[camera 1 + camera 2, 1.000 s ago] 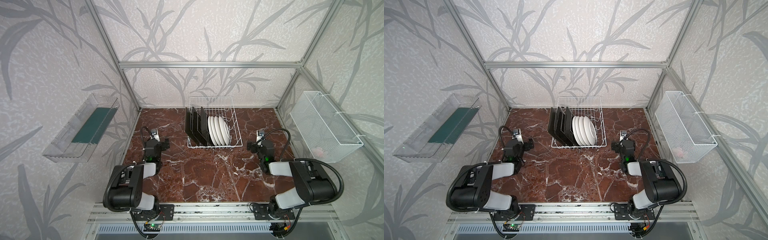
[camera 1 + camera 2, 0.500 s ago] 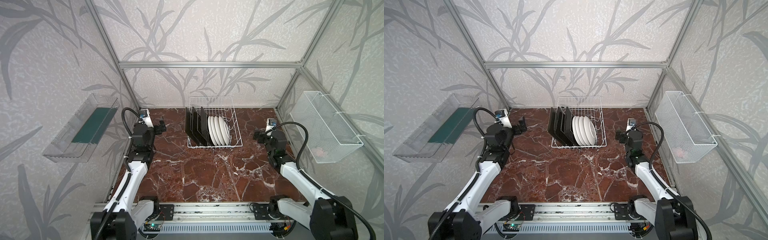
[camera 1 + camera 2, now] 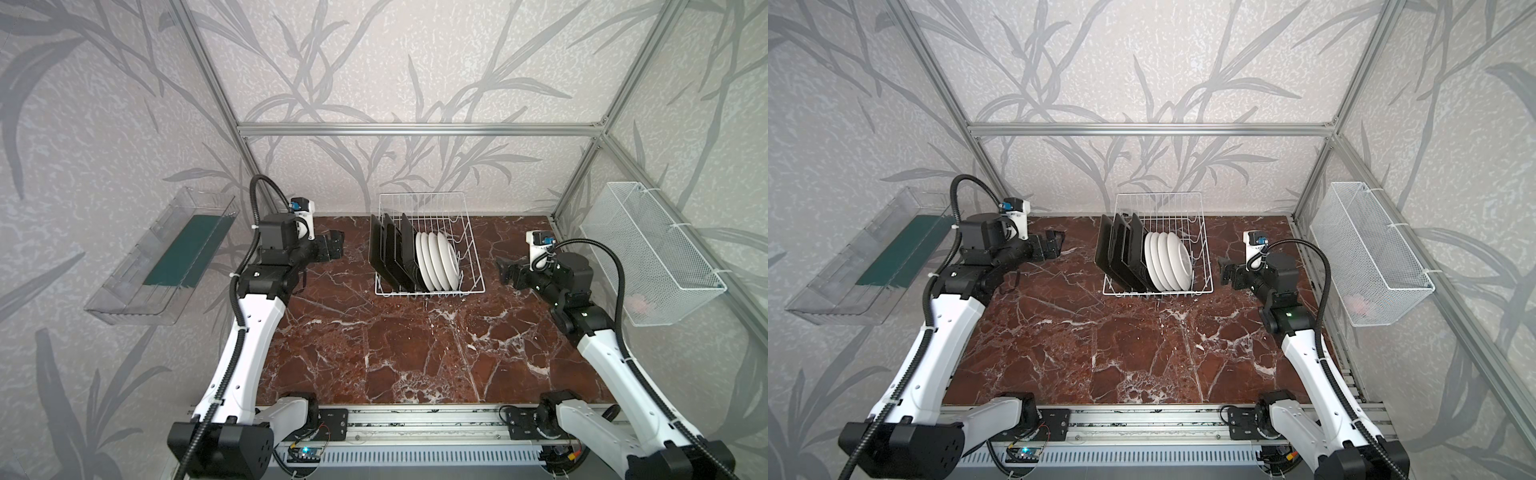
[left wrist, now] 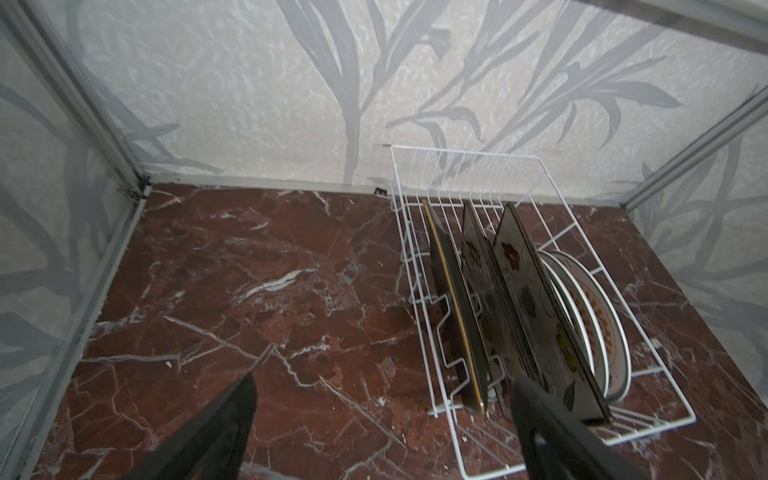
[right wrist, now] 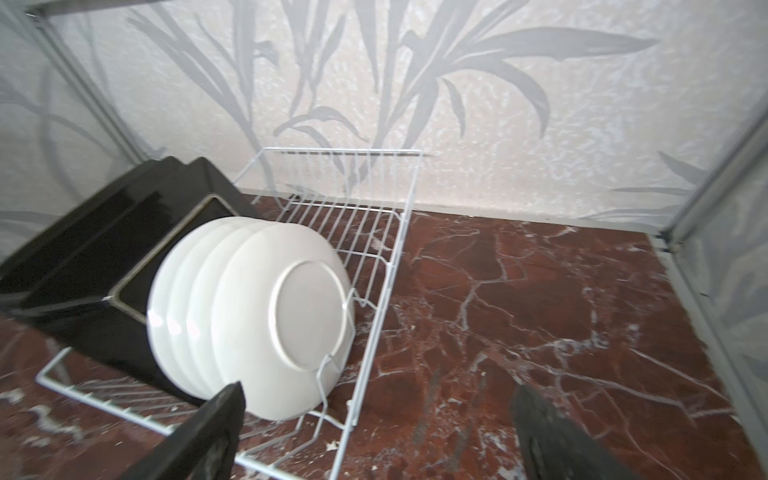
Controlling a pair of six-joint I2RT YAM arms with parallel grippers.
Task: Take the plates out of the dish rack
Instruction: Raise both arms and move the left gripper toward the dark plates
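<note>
- Seven plates stand on edge in the dish rack (image 3: 430, 294), which sits on the marble table (image 3: 374, 353) between the two grippers and touches neither
- Three square plates (image 3: 392, 253) fill the end of the rack nearer the left gripper (image 3: 337, 245), with their flowered faces turned toward it
- Four round plates (image 3: 438, 266) stand just beside them on the side nearer the right gripper (image 3: 503, 270), showing it their plain white backs
- The left gripper hovers above the table with its jaws spread wide and nothing between them; a strip of bare marble separates it from the square plates
- In the left wrist view its two dark fingers (image 4: 220, 428) frame bare table, and the rack shows just past one of them
- The right gripper also hangs wide open and empty, near the rack's round-plate end but apart from it
- In the right wrist view one finger (image 5: 208, 432) lies in front of the rack's near edge, below the outermost round plate
- A clear tray (image 3: 166, 257) hangs on the wall beyond the left gripper, on the side away from the rack
- A mesh basket (image 3: 652, 253) hangs likewise beyond the right gripper
</note>
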